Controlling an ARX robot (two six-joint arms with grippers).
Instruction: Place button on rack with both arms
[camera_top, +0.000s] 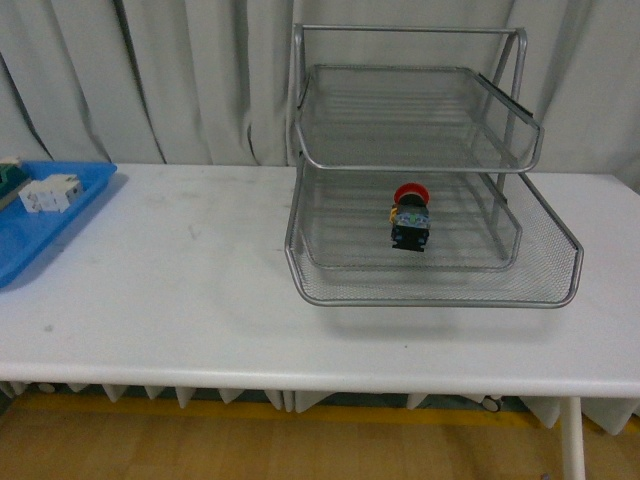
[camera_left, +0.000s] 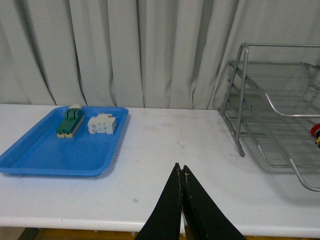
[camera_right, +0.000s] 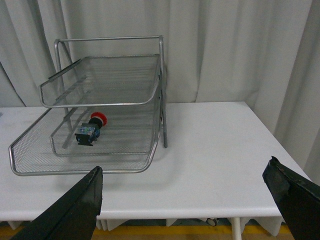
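Note:
The button (camera_top: 411, 213), red-capped with a dark body, lies on its side in the rack (camera_top: 430, 300), on the mesh of the lower tier under the top one. In the right wrist view the button (camera_right: 91, 129) lies inside the rack (camera_right: 80, 172), well ahead of my open right gripper (camera_right: 185, 166), which holds nothing above the table's near edge. My left gripper (camera_left: 181, 167) is shut and empty over bare table, with the rack (camera_left: 242, 100) off to one side and a sliver of the button (camera_left: 316, 131) at the frame's edge. Neither arm shows in the front view.
A flat blue tray (camera_top: 40, 240) sits at the table's left end; in the left wrist view this tray (camera_left: 50, 155) holds a green-and-cream block (camera_left: 70, 122) and a white block (camera_left: 102, 124). Grey curtains hang behind the white table (camera_top: 200, 300).

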